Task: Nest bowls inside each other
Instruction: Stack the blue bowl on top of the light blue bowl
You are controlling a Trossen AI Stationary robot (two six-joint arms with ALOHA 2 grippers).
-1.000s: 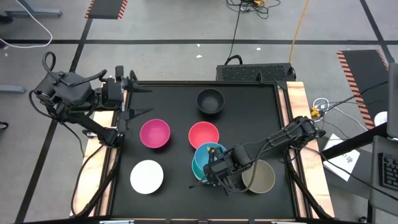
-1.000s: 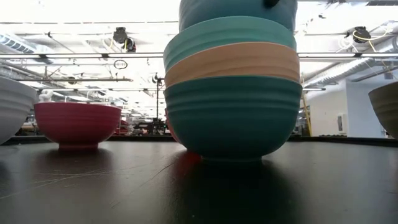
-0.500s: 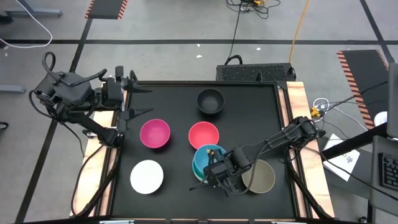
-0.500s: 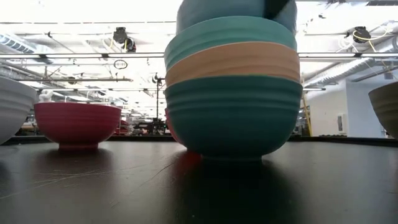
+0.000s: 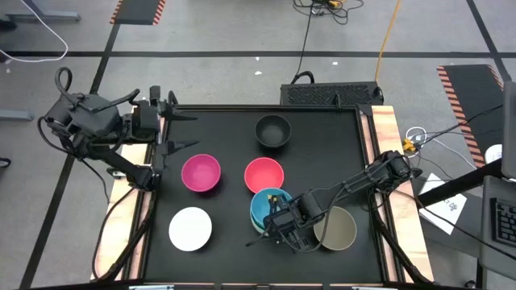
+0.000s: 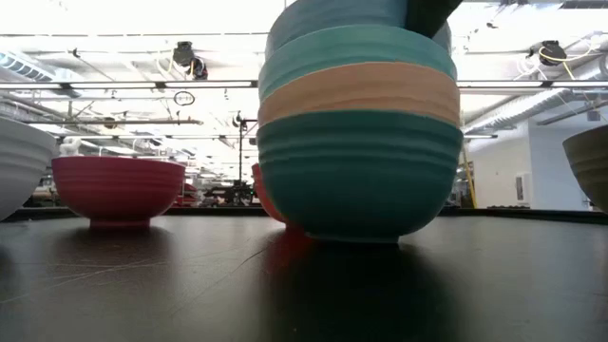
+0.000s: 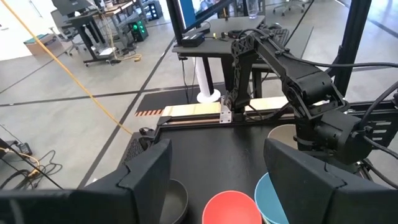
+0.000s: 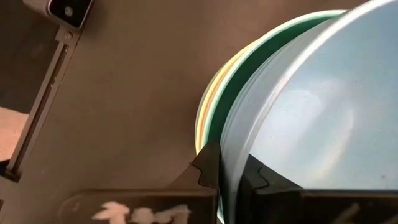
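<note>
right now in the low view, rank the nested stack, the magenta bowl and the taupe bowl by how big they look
1. The nested stack, by far the largest, but it stands closest to the camera.
2. The magenta bowl, much smaller-looking.
3. The taupe bowl is cut off by the edge, so its rank is unsure.

The right gripper pinches the stack's top bowl's rim.

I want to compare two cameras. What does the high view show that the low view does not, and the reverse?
Only the high view shows the small black round plastic bowl, both arms and the waiting left tool. Only the low view shows the stack's side bands: teal bowl lowest, peach bowl above, green bowl next. Both show the stack's blue top bowl held at its rim by the right tool, and the magenta bowl.
</note>
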